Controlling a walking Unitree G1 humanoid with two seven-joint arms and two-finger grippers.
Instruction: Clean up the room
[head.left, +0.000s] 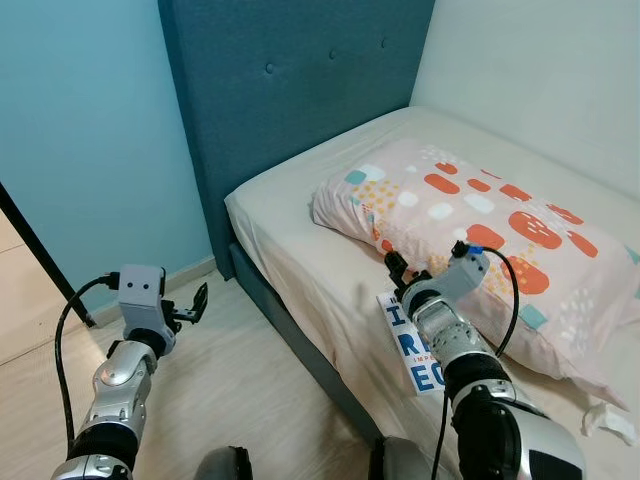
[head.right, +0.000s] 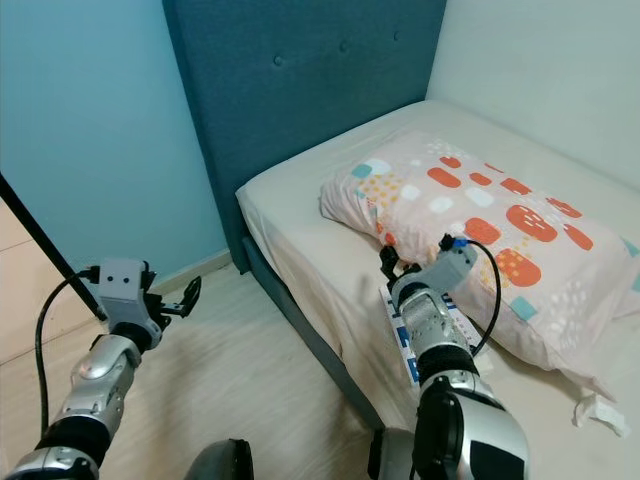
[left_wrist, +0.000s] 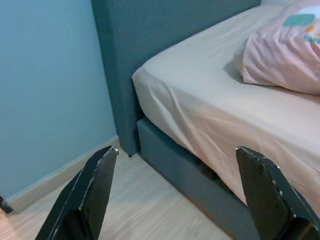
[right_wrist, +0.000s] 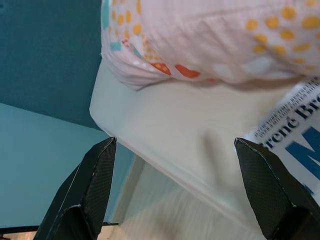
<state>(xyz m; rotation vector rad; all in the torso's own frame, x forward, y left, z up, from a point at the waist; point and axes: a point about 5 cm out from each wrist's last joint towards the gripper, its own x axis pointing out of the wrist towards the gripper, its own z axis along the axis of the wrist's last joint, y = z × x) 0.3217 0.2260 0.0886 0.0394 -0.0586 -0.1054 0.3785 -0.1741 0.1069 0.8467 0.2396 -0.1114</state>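
1. two pincers in view. the right pincer (head.left: 398, 268) is over the near edge of the bed (head.left: 290, 215), just beside the pillow's near side; its fingers (right_wrist: 90, 192) are spread wide with nothing between them.
2. left pincer (head.left: 196, 303) is held out over the wood floor (head.left: 240, 390), on the left, well apart from the bed; its fingers (left_wrist: 85, 200) are also spread wide and it has hold of nothing.
3. bed: cream sheet, dark teal frame and a tall tufted teal headboard (head.left: 290, 90) at the far end, against a light blue wall (head.left: 90, 140).
4. pillow (head.left: 470, 230): pale pink with orange, yellow, white and teal spots, lying on the mattress toward the right; its left end is nearest the headboard.
5. book: white cover with large blue letters, lying flat on the sheet at the near edge of the mattress, just beside the pillow's near side. the right arm is above it and hides part of it. the right wrist view shows its corner (right_wrist: 295, 135) touching or tucked close to the pillow; cannot tell which.
6. crumpled white scrap (head.left: 608, 420): on the sheet at near right, near the pillow's near corner, apart from the book.
7. dark rod (head.left: 40, 255): slants across the left edge, in front of the wall, reaching toward the floor.
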